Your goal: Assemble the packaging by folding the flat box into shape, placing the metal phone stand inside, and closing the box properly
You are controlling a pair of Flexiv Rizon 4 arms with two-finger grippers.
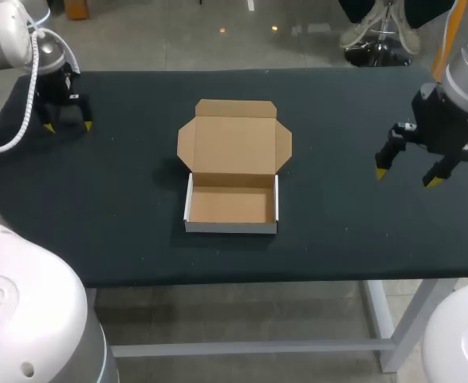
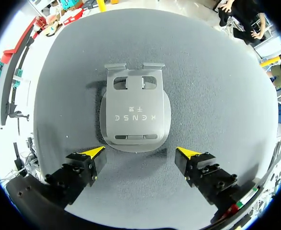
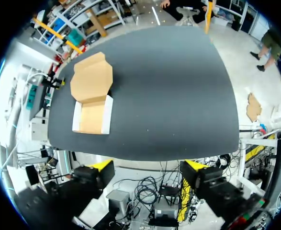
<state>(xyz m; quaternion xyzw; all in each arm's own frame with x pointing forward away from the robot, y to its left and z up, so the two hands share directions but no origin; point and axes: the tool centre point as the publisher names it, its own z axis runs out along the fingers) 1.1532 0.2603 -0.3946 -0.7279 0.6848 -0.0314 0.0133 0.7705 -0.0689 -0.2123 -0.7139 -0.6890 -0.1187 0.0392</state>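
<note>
Only print in view: two short lines of pale lettering on the metal phone stand (image 2: pixel 135 98), mid-plate, upside down as seen from the left wrist. It's a brand mark, so not transcribed.

L gripper (image 2: pixel 140 154) open, hovering over grey metal phone stand (image 2: pixel 135 115) lying flat on dark table (image 2: pixel 217 86).

folded cardboard box (image 1: pixel 232 169) lies open; grey stand (image 2: pixel 135 117) flat.

Black table (image 1: pixel 337 239), open cardboard box (image 1: pixel 232 203) at its middle, grey metal phone stand (image 2: pixel 135 115) lying flat
</note>
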